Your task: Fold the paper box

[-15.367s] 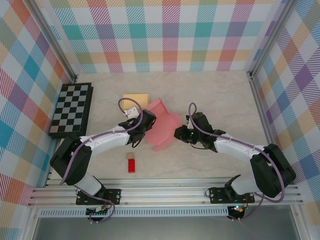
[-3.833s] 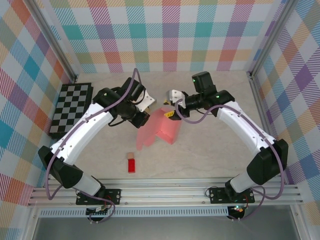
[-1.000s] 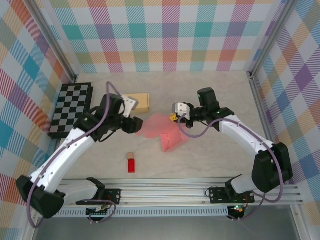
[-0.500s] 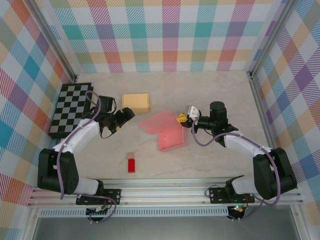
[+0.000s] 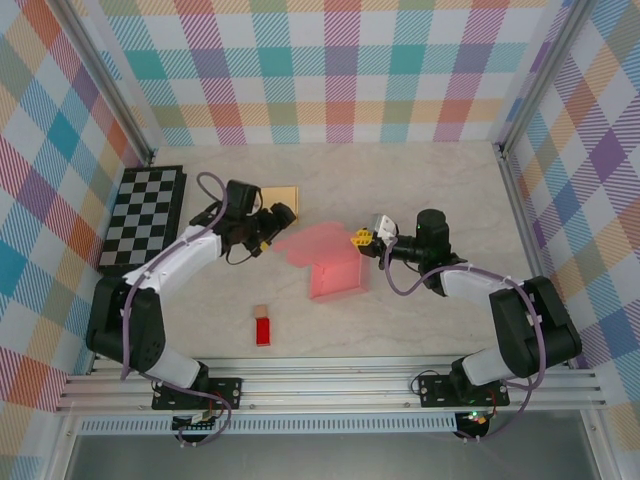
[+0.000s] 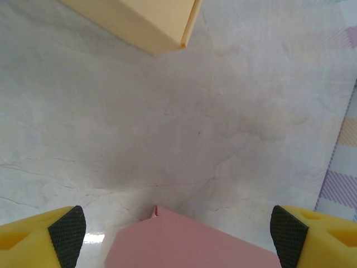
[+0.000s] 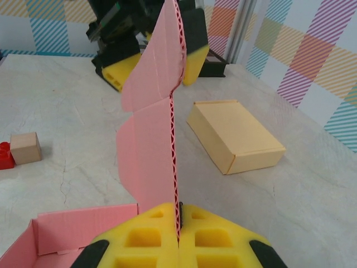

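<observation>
The pink paper box (image 5: 335,277) lies open at mid-table, its lid flap (image 5: 312,241) spread toward the left. My right gripper (image 5: 363,240) is shut on the flap's corrugated edge at the box's right rear corner. In the right wrist view the yellow fingers (image 7: 150,237) pinch that edge (image 7: 172,128) and the flap stands upright ahead, with the box's tray wall (image 7: 83,218) at lower left. My left gripper (image 5: 273,227) hovers open just left of the flap. Its black pads (image 6: 67,229) stand wide apart, and the flap's tip (image 6: 189,245) stands between them off the table.
A tan closed box (image 5: 277,199) (image 6: 139,19) (image 7: 234,137) lies right behind the left gripper. A chessboard (image 5: 145,220) sits at far left. A red brick (image 5: 263,331) and a small wooden cube (image 5: 260,311) lie near the front. Metal rails line the near edge.
The left gripper has swung right, from beside the chessboard up to the pink flap's left tip. The right gripper and the box have shifted slightly left.
</observation>
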Controlling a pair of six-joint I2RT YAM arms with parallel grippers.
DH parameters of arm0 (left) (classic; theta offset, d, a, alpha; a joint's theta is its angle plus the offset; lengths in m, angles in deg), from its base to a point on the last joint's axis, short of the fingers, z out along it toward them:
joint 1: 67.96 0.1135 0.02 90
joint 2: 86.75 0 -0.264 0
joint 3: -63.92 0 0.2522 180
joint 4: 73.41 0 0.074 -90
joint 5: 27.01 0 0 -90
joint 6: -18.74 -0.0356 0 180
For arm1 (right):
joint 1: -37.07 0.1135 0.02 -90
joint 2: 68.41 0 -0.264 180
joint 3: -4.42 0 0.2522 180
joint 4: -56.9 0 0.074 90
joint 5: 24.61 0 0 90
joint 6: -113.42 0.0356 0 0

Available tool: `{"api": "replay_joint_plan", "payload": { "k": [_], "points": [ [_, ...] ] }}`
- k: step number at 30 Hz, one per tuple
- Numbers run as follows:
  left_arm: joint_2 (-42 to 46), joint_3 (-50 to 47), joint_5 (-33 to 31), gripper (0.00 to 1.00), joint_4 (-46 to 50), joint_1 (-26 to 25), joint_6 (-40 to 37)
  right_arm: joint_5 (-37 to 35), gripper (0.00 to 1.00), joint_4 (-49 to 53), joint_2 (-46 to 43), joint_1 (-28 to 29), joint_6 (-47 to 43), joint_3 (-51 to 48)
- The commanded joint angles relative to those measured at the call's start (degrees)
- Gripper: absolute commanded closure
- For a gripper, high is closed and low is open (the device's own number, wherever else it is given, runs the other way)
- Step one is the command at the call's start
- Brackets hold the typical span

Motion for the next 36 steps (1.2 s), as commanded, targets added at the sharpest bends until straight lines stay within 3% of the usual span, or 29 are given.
{"api": "replay_joint_plan", "payload": {
  "k": [1,8,20,27,32,33,36],
  "points": [
    [-3.2,-0.1,-1.4,0.14,-1.0,-1.6,0.2,1.1,1.0,-3.0,0.5,0.3,0.4,-1.1],
    [-6.6,3.9,0.8,0.16,-1.9,-6.2,2.6,-1.0,1.0,0.8,-0.6,0.4,-2.8,-3.1],
    [-2.1,3.9,0.1,0.19,-4.4,-11.9,10.5,-4.9,1.0,9.0,-2.0,2.6,-8.2,-2.7],
    [-0.5,5.3,-0.3,0.45,-4.7,-12.8,9.9,-7.1,1.0,15.0,-2.6,4.1,-12.0,-1.5],
    [-0.4,6.0,-1.2,0.46,-2.5,-14.6,7.8,-8.8,1.0,17.6,-3.1,4.6,-13.7,-1.3],
    [-0.3,6.1,-1.9,0.46,-1.7,-15.0,7.0,-9.1,0.99,18.0,-3.1,4.7,-14.0,-1.4],
    [-0.1,6.6,-5.2,0.46,2.1,-16.6,3.5,-10.1,0.84,19.7,-3.1,4.7,-13.5,-0.4]
  ]
}}
